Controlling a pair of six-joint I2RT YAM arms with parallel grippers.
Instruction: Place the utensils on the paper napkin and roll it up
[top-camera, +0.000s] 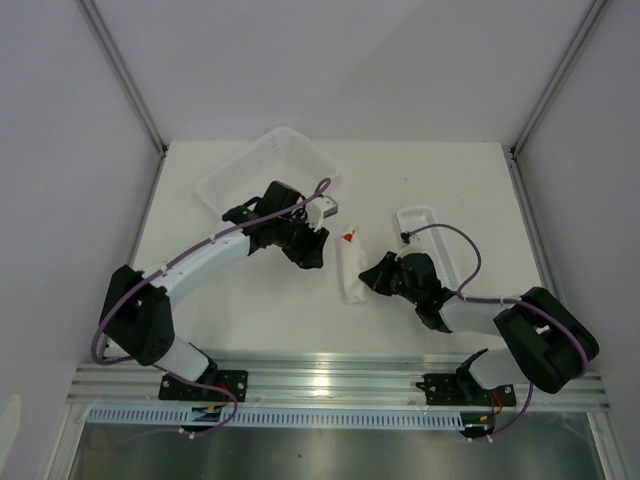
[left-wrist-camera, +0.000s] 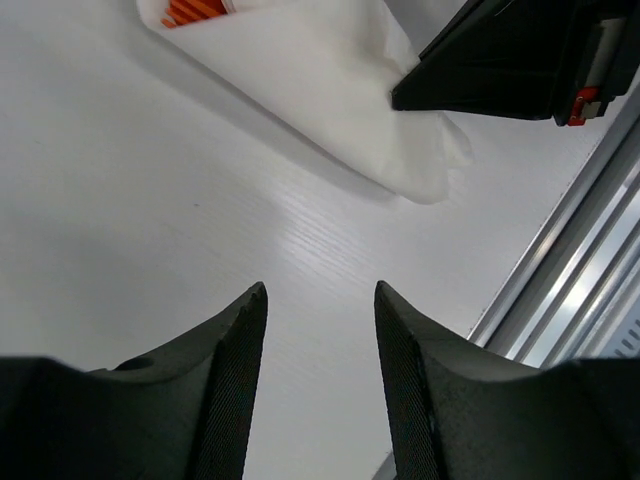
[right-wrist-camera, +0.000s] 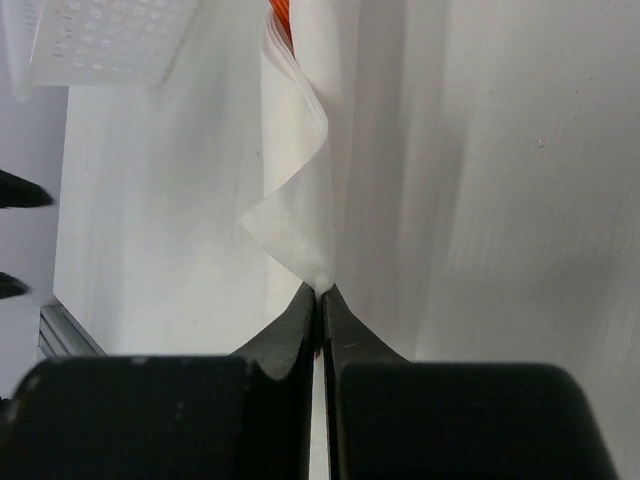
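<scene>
Two arms reach in over the white table (top-camera: 250, 310). Toward the far left corner sits a white mesh basket (top-camera: 262, 160), set askew to the table's edges. Just on the near side of it the left gripper (top-camera: 314, 250) hangs over bare tabletop, its fingers (left-wrist-camera: 232, 370) spread apart with nothing between them. Right beside it, near the middle of the table, lies the napkin (top-camera: 353, 278), folded over into a loose, narrow bundle running from near to far. The orange-red utensils (top-camera: 348, 237) are wrapped inside, and only their ends show at the bundle's far end. At the bundle's right side the right gripper (top-camera: 368, 276) has its fingers (right-wrist-camera: 300, 330) pressed together, with a pointed fold of the napkin caught at their tips. Farther right, toward the far right corner, a narrow white tray (top-camera: 420, 216) lies with its near end hidden behind the right arm.
</scene>
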